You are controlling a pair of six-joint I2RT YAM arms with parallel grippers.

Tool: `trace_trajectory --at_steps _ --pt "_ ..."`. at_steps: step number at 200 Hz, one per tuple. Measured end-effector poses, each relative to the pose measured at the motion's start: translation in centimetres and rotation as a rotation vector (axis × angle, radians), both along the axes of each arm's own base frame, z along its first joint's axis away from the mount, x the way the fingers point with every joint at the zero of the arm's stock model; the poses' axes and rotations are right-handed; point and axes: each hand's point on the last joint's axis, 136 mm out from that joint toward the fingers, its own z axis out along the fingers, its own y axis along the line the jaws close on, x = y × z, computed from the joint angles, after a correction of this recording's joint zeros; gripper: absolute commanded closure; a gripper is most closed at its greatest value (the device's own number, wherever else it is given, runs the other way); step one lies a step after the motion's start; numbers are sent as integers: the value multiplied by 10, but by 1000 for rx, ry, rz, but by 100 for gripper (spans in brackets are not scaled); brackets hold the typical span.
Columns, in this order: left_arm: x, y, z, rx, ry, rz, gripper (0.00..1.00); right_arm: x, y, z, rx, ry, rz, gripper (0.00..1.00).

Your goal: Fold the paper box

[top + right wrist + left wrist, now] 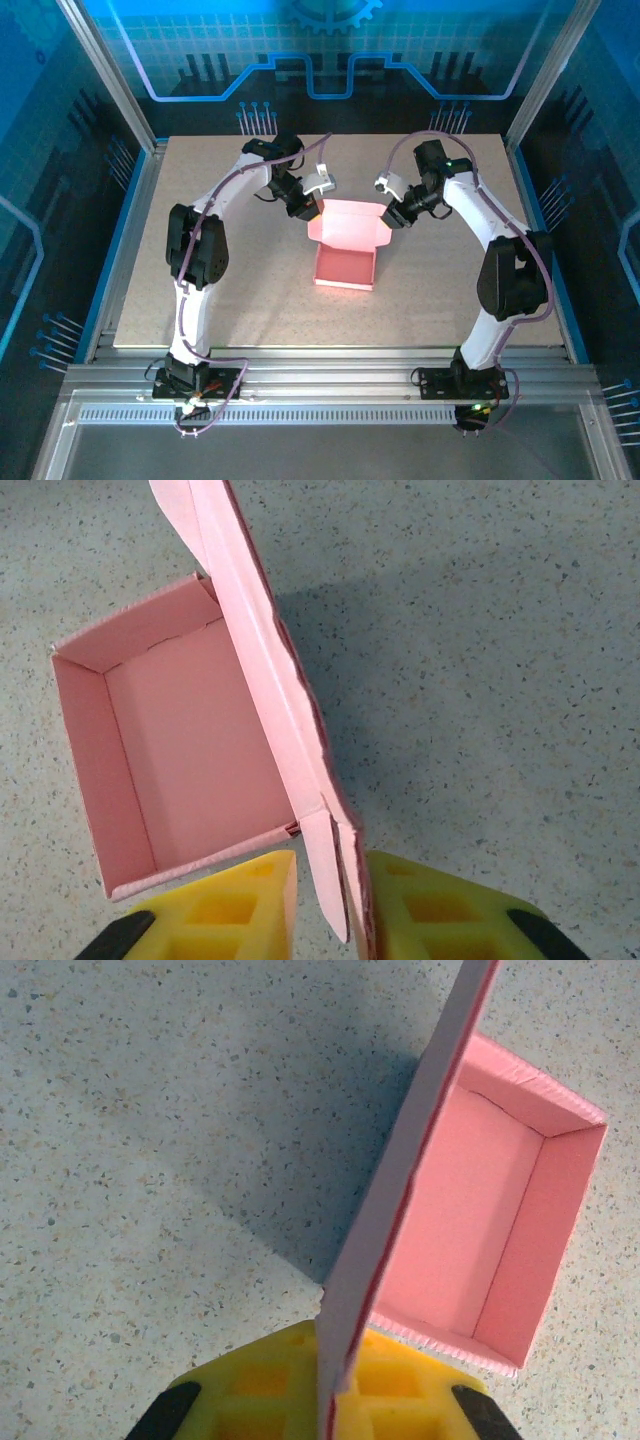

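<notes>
The pink paper box (345, 268) stands as an open tray in the middle of the table, its lid (346, 222) raised at the far side. My left gripper (310, 208) is shut on the lid's left edge; in the left wrist view the yellow fingers (250, 1390) pinch the upright lid (400, 1190) beside the tray (470, 1220). My right gripper (393, 215) straddles the lid's right edge. In the right wrist view the lid (265, 670) and its small side tab (325, 870) stand between the fingers (430, 910), and a narrow gap shows on the left side.
The speckled table top (250, 290) spreads around the box. Metal frame rails (330, 375) run along the near edge, where both arm bases are bolted. Blue enclosure walls (60, 200) stand to the sides and back.
</notes>
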Motion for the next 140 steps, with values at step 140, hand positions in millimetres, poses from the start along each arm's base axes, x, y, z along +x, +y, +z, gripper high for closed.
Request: trace_trajectory --at_steps 140 --pt "0 1 0 0 1 3 100 -4 -2 -22 -28 70 20 82"
